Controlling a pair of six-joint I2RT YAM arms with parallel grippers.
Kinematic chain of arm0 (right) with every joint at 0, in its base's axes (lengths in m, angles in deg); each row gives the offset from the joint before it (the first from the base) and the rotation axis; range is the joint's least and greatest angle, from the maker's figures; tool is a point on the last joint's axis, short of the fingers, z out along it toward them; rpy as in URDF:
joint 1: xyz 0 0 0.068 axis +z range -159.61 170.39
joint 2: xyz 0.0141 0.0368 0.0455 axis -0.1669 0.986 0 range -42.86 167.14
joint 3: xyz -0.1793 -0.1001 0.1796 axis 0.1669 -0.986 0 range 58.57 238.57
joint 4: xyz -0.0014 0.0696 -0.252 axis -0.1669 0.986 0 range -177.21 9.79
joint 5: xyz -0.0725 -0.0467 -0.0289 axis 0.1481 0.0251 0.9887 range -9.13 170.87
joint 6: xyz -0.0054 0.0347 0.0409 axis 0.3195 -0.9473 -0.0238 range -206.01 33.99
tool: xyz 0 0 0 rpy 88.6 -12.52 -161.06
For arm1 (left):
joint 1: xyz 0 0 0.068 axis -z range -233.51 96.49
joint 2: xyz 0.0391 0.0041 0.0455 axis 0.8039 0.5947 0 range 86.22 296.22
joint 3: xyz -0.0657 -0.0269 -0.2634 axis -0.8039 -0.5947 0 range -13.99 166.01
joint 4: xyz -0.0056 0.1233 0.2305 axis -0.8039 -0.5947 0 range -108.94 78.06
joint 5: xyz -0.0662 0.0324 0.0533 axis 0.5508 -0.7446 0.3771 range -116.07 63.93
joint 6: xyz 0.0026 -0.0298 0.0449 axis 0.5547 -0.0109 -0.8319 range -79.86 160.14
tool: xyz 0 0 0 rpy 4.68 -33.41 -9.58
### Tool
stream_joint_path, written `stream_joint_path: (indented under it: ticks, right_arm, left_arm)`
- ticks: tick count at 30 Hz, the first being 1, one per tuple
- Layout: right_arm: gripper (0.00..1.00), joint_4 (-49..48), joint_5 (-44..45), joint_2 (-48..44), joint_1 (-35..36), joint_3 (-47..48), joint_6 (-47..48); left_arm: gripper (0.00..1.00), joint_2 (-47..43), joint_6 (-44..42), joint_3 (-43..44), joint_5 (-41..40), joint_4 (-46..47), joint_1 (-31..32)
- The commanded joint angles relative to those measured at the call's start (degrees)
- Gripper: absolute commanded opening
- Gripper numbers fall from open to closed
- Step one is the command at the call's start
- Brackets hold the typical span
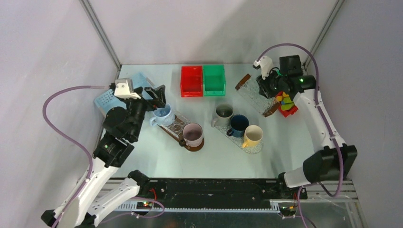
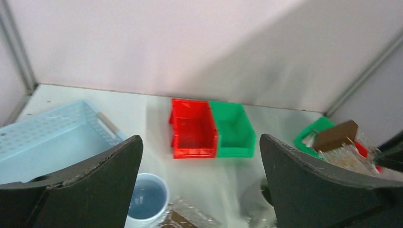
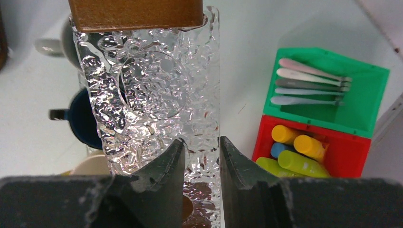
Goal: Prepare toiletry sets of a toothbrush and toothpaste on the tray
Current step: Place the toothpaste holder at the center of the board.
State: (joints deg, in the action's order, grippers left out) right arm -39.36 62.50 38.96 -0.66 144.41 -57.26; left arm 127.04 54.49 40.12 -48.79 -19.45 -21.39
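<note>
Toothpaste tubes (image 1: 285, 101), small, soft and rounded, lie in a red bin (image 1: 292, 112) at the far right of the table, partly under the right arm.

Overhead view: the right gripper (image 1: 267, 85) grips a clear, pebbled glass tray (image 1: 254, 96) with brown wooden ends, which lies diagonally in the view. At left, the left gripper (image 1: 159, 97) hangs high above a glossy light blue mug (image 1: 162, 114). This mug stands on a second tray (image 1: 175, 124) of the same kind, together with a pinkish mug (image 1: 193, 134).

Left wrist view: the left gripper's (image 2: 199, 142) dark, curved fingers (image 2: 111, 166) are spread wide and touch nothing. Beyond them are a perforated pale blue basket (image 2: 52, 137) at left and a red box (image 2: 192, 130) touching a green box (image 2: 230, 128) near the far wall. The light blue mug's (image 2: 145, 199) round rim is below.

Right wrist view: the right gripper's (image 3: 202, 147) fingers (image 3: 166, 166) stand narrowly apart, pinched on the glass tray's (image 3: 152, 90) long edge, with rippled glass between them. Toothbrushes (image 3: 309, 80), slim and pale in pink, white and grey, lie side by side in a green bin (image 3: 366, 118) at right. Adjoining it, the red bin (image 3: 351, 156) holds the rounded tubes (image 3: 299, 152) in yellow, blue and lime.
</note>
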Motion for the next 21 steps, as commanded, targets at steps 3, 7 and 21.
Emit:
stream_joint_path:
  ticks: [3, 7, 21]
  right_arm:
    - [0.0, -0.1, -2.6, 8.3, -2.5, -0.2, 8.3]
    - [0.0, -1.4, -5.1, 13.8, -3.3, -1.1, 9.4]
    - [0.04, -12.7, -0.6, 24.4, -1.0, -7.2, 10.5]
  left_arm:
    - [1.0, -1.4, -9.2, -3.8, -7.5, 4.8, -1.6]
    - [1.0, -2.6, -9.9, -5.8, -7.6, 5.2, -2.6]
    - [1.0, -5.8, -7.1, -8.3, -2.8, 7.2, -11.5]
